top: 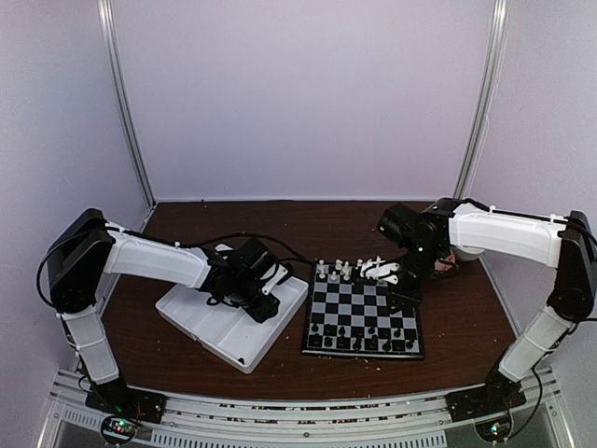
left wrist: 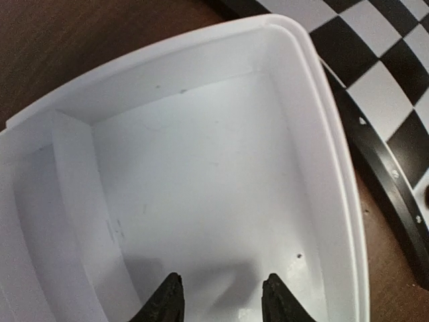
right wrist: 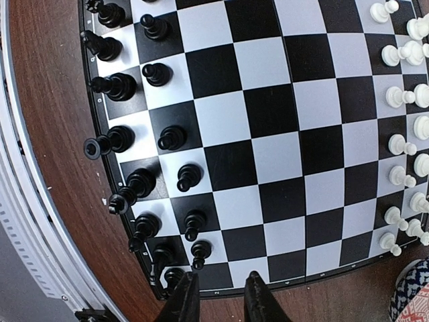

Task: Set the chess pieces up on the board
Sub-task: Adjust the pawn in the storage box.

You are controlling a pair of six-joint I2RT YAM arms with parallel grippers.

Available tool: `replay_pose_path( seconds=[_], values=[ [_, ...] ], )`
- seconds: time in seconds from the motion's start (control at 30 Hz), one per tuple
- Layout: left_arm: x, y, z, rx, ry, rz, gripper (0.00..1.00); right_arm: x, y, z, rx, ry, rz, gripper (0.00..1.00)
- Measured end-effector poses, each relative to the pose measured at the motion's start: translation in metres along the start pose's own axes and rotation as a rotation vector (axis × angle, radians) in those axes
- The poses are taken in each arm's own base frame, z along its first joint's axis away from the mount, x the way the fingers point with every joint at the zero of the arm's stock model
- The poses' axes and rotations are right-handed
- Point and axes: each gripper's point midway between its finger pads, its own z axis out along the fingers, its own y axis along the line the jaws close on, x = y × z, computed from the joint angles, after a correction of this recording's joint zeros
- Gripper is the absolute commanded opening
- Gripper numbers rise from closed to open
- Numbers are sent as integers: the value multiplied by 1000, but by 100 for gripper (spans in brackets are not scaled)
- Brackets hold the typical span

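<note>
Black chess pieces (right wrist: 171,138) stand in two rows along the left edge of the board (right wrist: 268,111) in your right wrist view. Bottom centre, your right gripper (right wrist: 220,295) shows a narrow gap, seemingly empty. Your left gripper (left wrist: 219,298) hangs roughly half-open, holding nothing, inside the white tray (left wrist: 322,134)

Both arms are built of white shell links which are joined by rounded black joints; on the left arm (top: 154,259) black cables (top: 216,244) are seen running from the white link toward the black wrist part; the right arm (top: 504,233) is made in the same way, and a thin dark cable is carried along the top of its white link; the bases (top: 126,403) are black, and small green and red lights are lit beside them; the left fingers (left wrist: 167,303) and the right fingers (right wrist: 186,298) are black, tapered and matte.
</note>
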Motion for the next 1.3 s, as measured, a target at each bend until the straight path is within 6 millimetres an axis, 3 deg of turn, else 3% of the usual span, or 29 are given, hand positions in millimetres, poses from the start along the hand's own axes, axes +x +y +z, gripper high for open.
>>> replay_pose_path(
  seconds=[0.1,0.27,0.47,0.7,0.9,1.1,1.3],
  values=[
    [16,-18,-8,81,28,-3,40,0,-1,0,-8,10,2,25],
    [75,-47,-33,183,137,13,40,-6,1,-3,-28,-9,1,25],
    [91,-55,-42,216,215,17,42,-16,6,2,-79,-35,-8,25],
    [105,-46,-46,131,362,79,40,-17,12,3,-101,-71,-34,25],
    [123,-28,-54,24,535,120,39,-8,22,6,-126,-94,-37,25],
    [144,-10,-71,-61,668,156,37,-12,25,6,-140,-143,-49,24],
    [128,0,-78,-135,694,181,30,-12,27,10,-154,-174,-45,24]
  ],
)
